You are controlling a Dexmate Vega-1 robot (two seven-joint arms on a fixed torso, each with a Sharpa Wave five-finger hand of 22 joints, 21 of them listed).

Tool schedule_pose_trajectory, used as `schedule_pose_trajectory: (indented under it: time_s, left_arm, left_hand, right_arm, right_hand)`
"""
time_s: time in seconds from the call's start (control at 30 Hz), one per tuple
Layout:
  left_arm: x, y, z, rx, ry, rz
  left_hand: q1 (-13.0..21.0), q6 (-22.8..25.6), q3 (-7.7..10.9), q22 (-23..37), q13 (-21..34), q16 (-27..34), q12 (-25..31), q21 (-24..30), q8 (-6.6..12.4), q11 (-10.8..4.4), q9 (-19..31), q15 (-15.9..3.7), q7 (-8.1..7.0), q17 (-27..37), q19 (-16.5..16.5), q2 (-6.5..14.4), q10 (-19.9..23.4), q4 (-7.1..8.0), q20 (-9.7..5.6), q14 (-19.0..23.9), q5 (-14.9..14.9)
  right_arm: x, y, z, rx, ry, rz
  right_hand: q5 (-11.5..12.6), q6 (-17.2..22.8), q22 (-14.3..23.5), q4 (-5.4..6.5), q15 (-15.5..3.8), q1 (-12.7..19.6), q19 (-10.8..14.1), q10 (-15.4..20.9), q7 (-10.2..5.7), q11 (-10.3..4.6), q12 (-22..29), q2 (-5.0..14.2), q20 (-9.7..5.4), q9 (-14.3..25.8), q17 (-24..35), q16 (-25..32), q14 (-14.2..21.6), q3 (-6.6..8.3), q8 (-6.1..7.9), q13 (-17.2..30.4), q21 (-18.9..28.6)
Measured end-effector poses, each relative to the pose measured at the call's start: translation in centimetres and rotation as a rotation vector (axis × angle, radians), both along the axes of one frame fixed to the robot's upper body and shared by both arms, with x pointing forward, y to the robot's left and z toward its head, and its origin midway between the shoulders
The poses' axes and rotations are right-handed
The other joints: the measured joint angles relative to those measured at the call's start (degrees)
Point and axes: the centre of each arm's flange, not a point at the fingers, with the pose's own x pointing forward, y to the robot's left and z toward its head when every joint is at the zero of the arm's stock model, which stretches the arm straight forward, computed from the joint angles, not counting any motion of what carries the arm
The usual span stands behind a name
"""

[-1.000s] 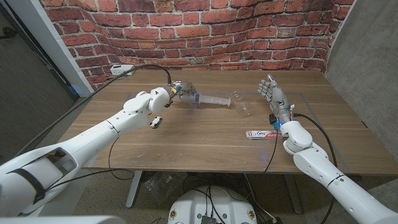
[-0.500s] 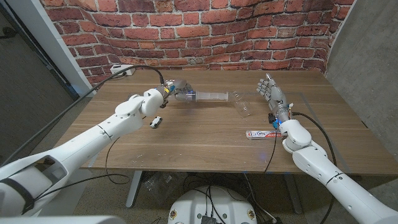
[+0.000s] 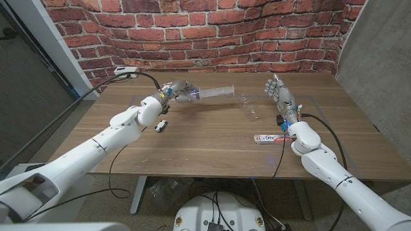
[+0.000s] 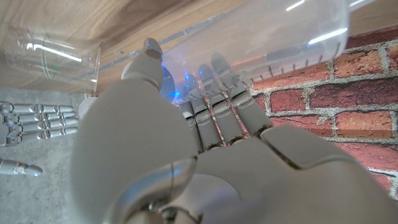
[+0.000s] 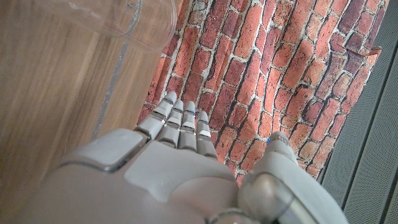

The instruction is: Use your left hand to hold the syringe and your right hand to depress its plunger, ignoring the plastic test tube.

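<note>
Above the table (image 3: 192, 144), the left hand (image 3: 174, 92) is gripping the syringe (image 3: 215, 94), seemingly lifted, while the right hand (image 3: 280, 96) is standing open, fingers apart

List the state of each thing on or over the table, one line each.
Syringe: held off the table, roughly level, its free end pointing toward the right hand.
Left hand: grips the syringe at one end.
Right hand: fingers apart, holding nothing, apart from the syringe.
Test tube: lying on the table, untouched.
Small tube: lying flat by the right wrist.
Small white toy car: lying on the table.
</note>
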Motion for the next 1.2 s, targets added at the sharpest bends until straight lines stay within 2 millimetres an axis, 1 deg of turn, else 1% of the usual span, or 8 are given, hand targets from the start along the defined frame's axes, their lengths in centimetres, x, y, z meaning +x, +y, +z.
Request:
schedule_pose_trajectory:
  time_s: [0.1, 0.13, 0.23, 0.53, 0.6, 0.77, 0.83, 1.2]
  left_arm:
    - [0.1, 0.3, -0.4, -0.011, 0.007, 0.005]
    - [-1.2, -0.6, 0.7, -0.111, -0.087, -0.112]
    - [-1.6, -0.8, 0.6, -0.168, -0.122, -0.163]
    - [-2.2, -1.1, 0.2, -0.267, -0.164, -0.247]
    - [-2.3, -1.2, 0.1, -0.28, -0.17, -0.259]
    - [-2.7, -1.3, 0.0, -0.326, -0.186, -0.285]
    - [-2.8, -1.4, -0.1, -0.331, -0.185, -0.288]
    - [-3.5, -1.9, 0.1, -0.381, -0.205, -0.32]
  left_hand:
    - [0.0, 0.21, 0.0, 0.0, -0.01, -0.01, 0.0, 0.0, 0.0, -0.02, -0.14, 0.0, -0.03, 0.0, 0.0, 0.0, 0.03, 0.0, 0.0, 0.0, 0.2]
    - [0.0, 0.21, 0.0, 0.0, -0.02, -0.01, -0.01, 0.0, 0.0, 0.13, -0.17, 0.0, -0.03, 0.0, 0.0, 0.0, 0.3, 0.0, 0.0, 0.0, 0.2]
    - [0.0, 0.22, 0.0, 0.0, 0.0, -0.01, -0.11, 0.0, 0.0, 0.19, -0.19, -0.01, -0.02, 0.0, 0.0, 0.0, 0.42, 0.0, 0.0, 0.0, 0.2]
    - [0.38, 0.41, -0.01, 0.0, 0.31, -0.02, -0.22, 0.0, -0.02, 0.09, -0.3, -0.02, 0.16, 0.0, -0.01, -0.38, 0.53, 0.01, 0.0, 0.01, 0.2]
    - [0.38, 0.41, -0.01, 0.0, 0.33, -0.19, -0.22, 0.0, -0.02, 0.08, -0.3, -0.19, 0.17, -0.01, -0.01, -0.38, 0.54, 0.01, 0.0, 0.18, 0.2]
    - [0.37, 0.72, -0.01, 0.0, 0.33, -0.22, -0.23, 0.0, -0.03, 0.0, -0.31, 0.0, -0.13, -0.14, -0.01, -0.37, 0.65, 0.01, 0.0, 0.4, 0.19]
    - [0.36, 0.73, -0.01, 0.0, 0.33, -0.23, -0.23, 0.0, -0.29, 0.07, -0.29, -0.01, -0.13, -0.15, -0.01, -0.37, 0.74, 0.01, 0.0, 0.41, 0.18]
    - [0.35, 0.93, -0.02, 0.0, 0.32, -0.36, -0.44, 0.0, -0.54, 0.19, -0.25, -0.02, 0.07, -0.15, -0.01, -0.35, 1.01, 0.02, 0.0, 0.42, 0.13]
  right_arm:
    - [-0.2, 0.0, 0.2, -0.007, -0.017, -0.004]
    - [-0.5, 0.4, 0.8, -0.011, -0.036, 0.001]
    - [-1.0, 0.6, 1.2, -0.02, -0.061, 0.003]
    - [-2.3, 1.5, 1.9, -0.049, -0.135, -0.005]
    - [-2.6, 1.7, 2.0, -0.056, -0.149, -0.01]
    - [-3.5, 2.2, 2.3, -0.077, -0.201, -0.033]
    - [-3.8, 2.3, 2.5, -0.088, -0.223, -0.047]
    - [-5.6, 3.3, 3.1, -0.15, -0.346, -0.139]
  right_hand:
    - [0.0, 0.03, 0.0, 0.0, 0.0, 0.0, 0.0, 0.0, -0.03, 0.0, 0.0, 0.0, 0.0, 0.0, 0.0, 0.0, 0.0, 0.0, 0.0, 0.0, 0.0]
    - [0.0, 0.22, 0.0, 0.0, 0.0, 0.0, 0.0, 0.15, -0.22, -0.15, 0.0, 0.0, 0.0, 0.0, 0.0, 0.0, 0.0, 0.0, 0.0, 0.0, 0.0]
    - [0.0, 0.31, 0.0, 0.17, 0.0, 0.0, 0.0, 0.31, -0.31, -0.31, 0.0, 0.0, 0.0, 0.0, 0.0, 0.0, 0.0, -0.17, 0.0, 0.0, 0.0]
    - [0.0, 1.13, 0.0, -0.08, 0.0, 0.0, 0.0, 0.81, -1.13, -0.42, 0.0, 0.0, 0.0, -0.13, 0.0, 0.0, 0.0, -0.42, 0.0, 0.0, 0.0]
    - [0.0, 1.57, 0.0, -0.08, -0.3, 0.0, 0.0, 0.82, -1.57, -0.43, 0.0, 0.0, 0.0, -0.13, 0.0, 0.0, 0.3, -0.41, 0.08, 0.0, 0.0]
    - [0.0, 4.95, 0.0, -0.08, -0.33, 0.0, 0.0, 2.04, -2.88, -0.83, 0.29, 0.0, 0.0, 0.04, 0.0, 0.0, 0.33, -0.41, 1.28, 0.0, 0.0]
    - [0.0, 5.56, 0.0, -0.08, -0.35, 0.0, 0.0, 2.25, -3.48, -1.04, 0.45, 0.0, 0.0, 0.04, 0.0, 0.0, 0.35, -0.41, 1.34, 0.0, 0.0]
    - [0.0, 4.72, 0.0, -0.23, -1.19, 0.0, 0.0, 2.32, -3.73, -1.53, 0.43, -0.01, 0.0, 0.03, 0.0, 0.0, 0.06, -0.57, 0.85, 0.0, 0.0]
